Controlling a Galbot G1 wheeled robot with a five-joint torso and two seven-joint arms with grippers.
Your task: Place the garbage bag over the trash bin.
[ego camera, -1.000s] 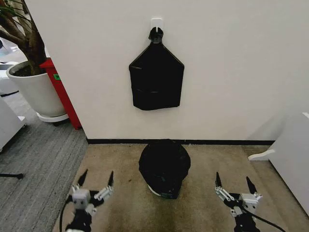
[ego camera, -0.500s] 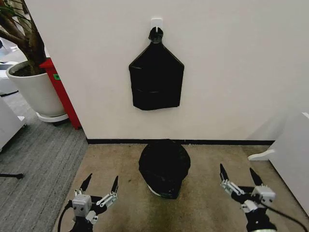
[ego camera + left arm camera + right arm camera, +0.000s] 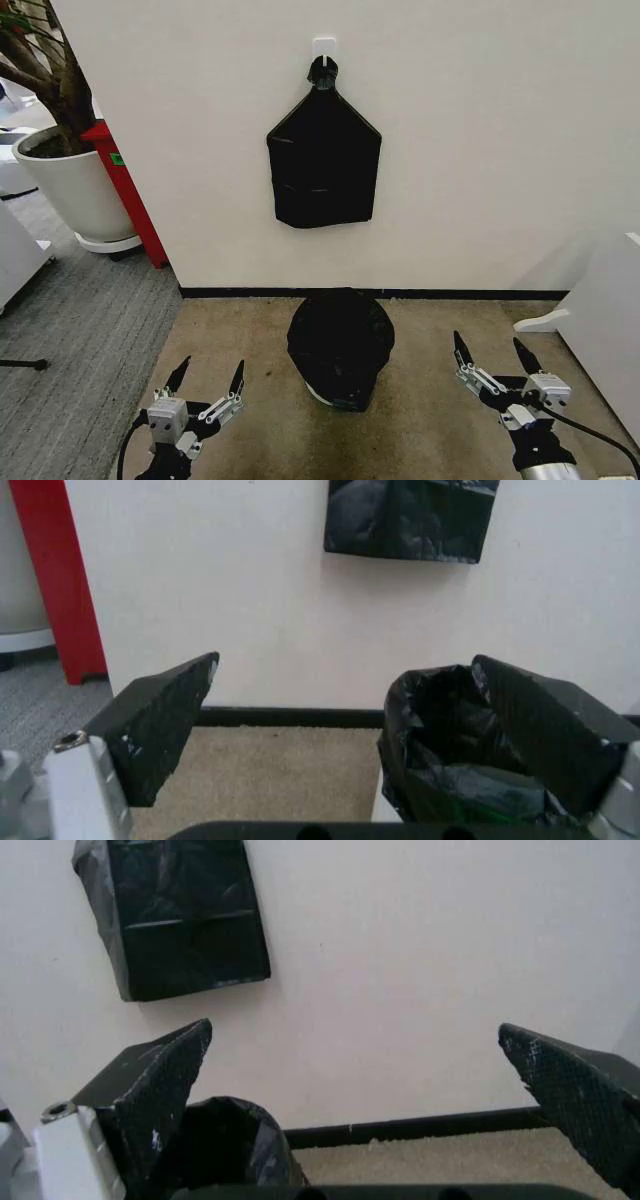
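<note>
1. The thin, glossy black plastic garbage bag (image 3: 341,338) sits draped over the small round white plastic trash bin (image 3: 322,393) on the tan carpet, against the wall's black skirting. Only a sliver of the bin's white wall and greenish base shows beneath the crinkled film.
2. The left gripper (image 3: 206,384) hangs low to the left of the bin, jaws spread wide and holding nothing. In its wrist view the bagged bin (image 3: 455,746) lies just past one finger.
3. The right gripper (image 3: 491,356) hangs to the bin's right, jaws also wide apart and empty.
4. Compared with a second ago, the right gripper has risen and the left has barely moved; the bag has not shifted.
5. That suggests the covering is essentially finished.
6. The flat black bundle of bags (image 3: 324,163) hangs on its wall hook above, untouched.
</note>
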